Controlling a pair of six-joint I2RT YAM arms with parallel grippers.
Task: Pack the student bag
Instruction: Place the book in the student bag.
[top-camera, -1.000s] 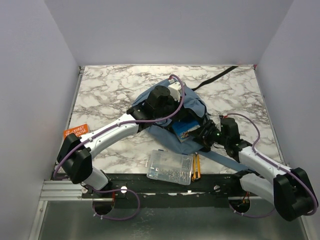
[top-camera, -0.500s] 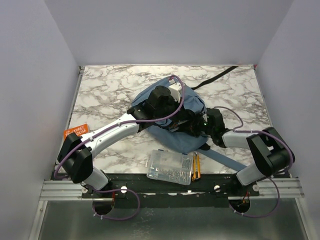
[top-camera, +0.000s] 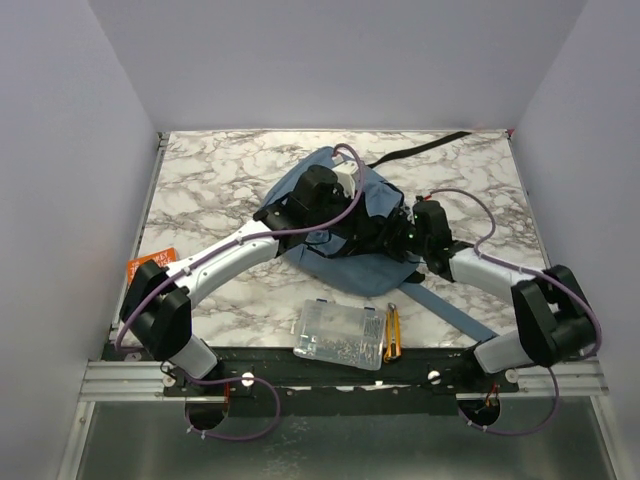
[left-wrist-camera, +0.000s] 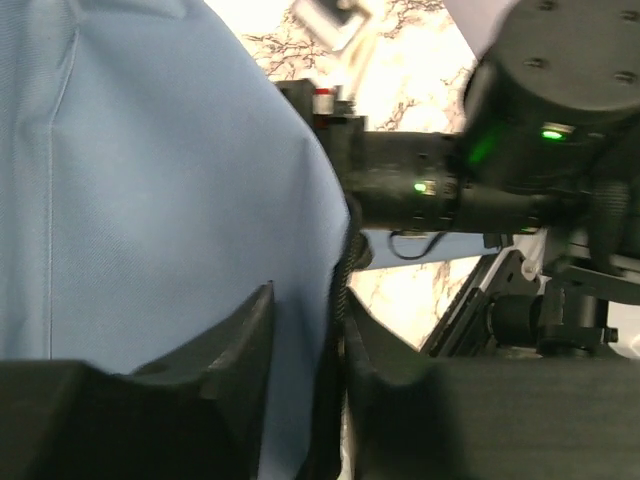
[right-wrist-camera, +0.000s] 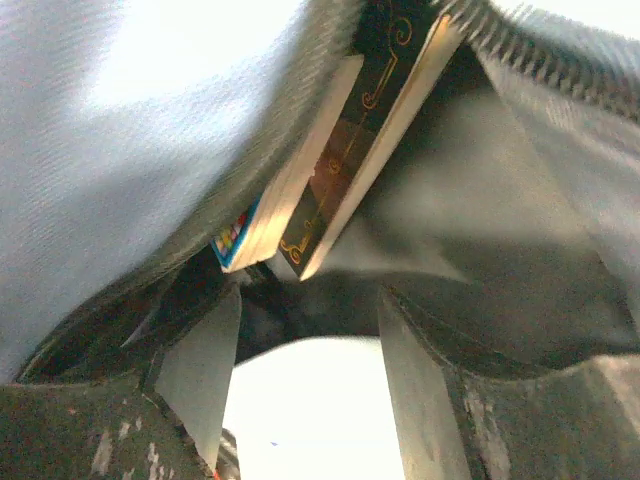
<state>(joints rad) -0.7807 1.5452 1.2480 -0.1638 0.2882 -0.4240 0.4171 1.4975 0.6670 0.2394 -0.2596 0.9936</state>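
Marble-patterned table (top-camera: 200, 170) carries the student bag (top-camera: 350, 270) at its centre. Left end effector (left-wrist-camera: 305, 310) straddles the bag's zip rim, fingers slightly apart; whether they pinch it cannot be told. Right end effector (right-wrist-camera: 310, 295) stands apart and empty inside the opening, just short of two books (right-wrist-camera: 355, 140).

Bag (top-camera: 345, 268) blue-grey — table (top-camera: 220, 180) wht/grey marble.

Two books (right-wrist-camera: 345, 150) sit inside the student bag (top-camera: 345, 270), a plastic box (top-camera: 340, 335) lying before it.
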